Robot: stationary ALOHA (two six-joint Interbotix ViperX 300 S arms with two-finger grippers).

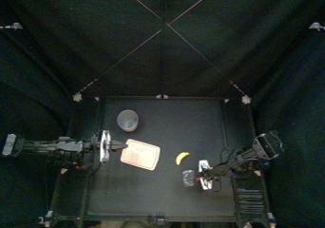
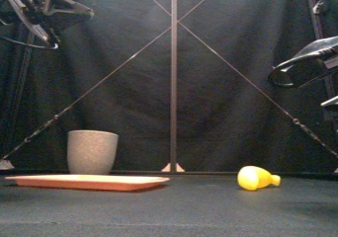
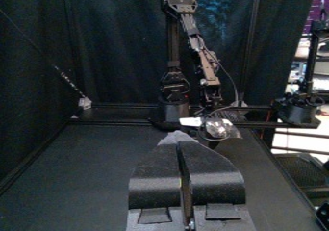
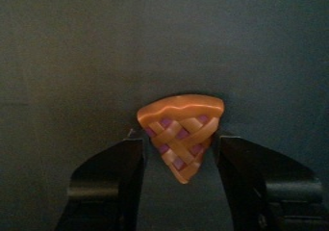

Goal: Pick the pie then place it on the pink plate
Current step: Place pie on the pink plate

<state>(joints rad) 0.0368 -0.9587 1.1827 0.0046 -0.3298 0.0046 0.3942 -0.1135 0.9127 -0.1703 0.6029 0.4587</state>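
Pie slice (image 4: 180,139), orange crust with a lattice top, lies flat on the black counter (image 1: 146,196) between the spread jaws of the right tool (image 4: 183,146). Only the right wrist camera gives me this, and I cannot tell whether either jaw touches the slice. My front camera does not show the slice at all; there that tool hangs high at the right edge. From overhead the right tool sits near the counter's front right, with a small yellow toy food (image 2: 256,179) just beyond it toward the middle. The left tool (image 3: 187,156), jaws pressed together on nothing, rests at the counter's left side, beside the pink plate (image 1: 140,154). The plate lies flat, well apart from the slice, its pink face open to the overhead camera. A grey speckled cup (image 2: 93,151) stands upright behind the plate; I cannot make out its contents. Black curtains (image 2: 132,63) close the back and sides.
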